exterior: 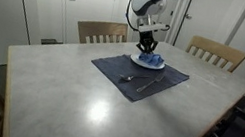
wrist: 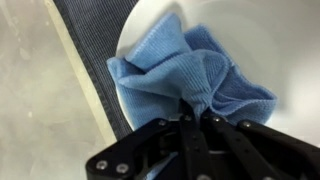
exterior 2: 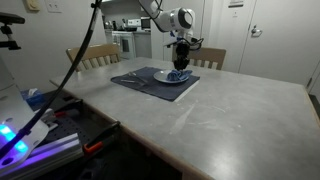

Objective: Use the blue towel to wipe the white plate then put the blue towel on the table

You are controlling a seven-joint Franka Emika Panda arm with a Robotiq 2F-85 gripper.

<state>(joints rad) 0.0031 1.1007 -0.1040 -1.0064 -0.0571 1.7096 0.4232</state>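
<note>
Find blue towel (wrist: pixel 185 75) bunched in a heap on white plate (wrist: pixel 150 22), inside the rim, with no clear long axis. See plate on dark placemat (exterior: pixel 136 79), toward the bench (exterior: pixel 75 106) edge lined by chairs (exterior: pixel 102 31), well off the opposite edge. Read tool (wrist: pixel 195 108) as clamped on a raised fold of the towel, with fingertips pinched together through the cloth, hanging straight above the plate in both exterior views. Judge towel bulk to lie directly under and just ahead of the tool; expect to press down and sweep within the rim. Note bare bench just past placemat border in wrist view, likely drop spot.
</note>
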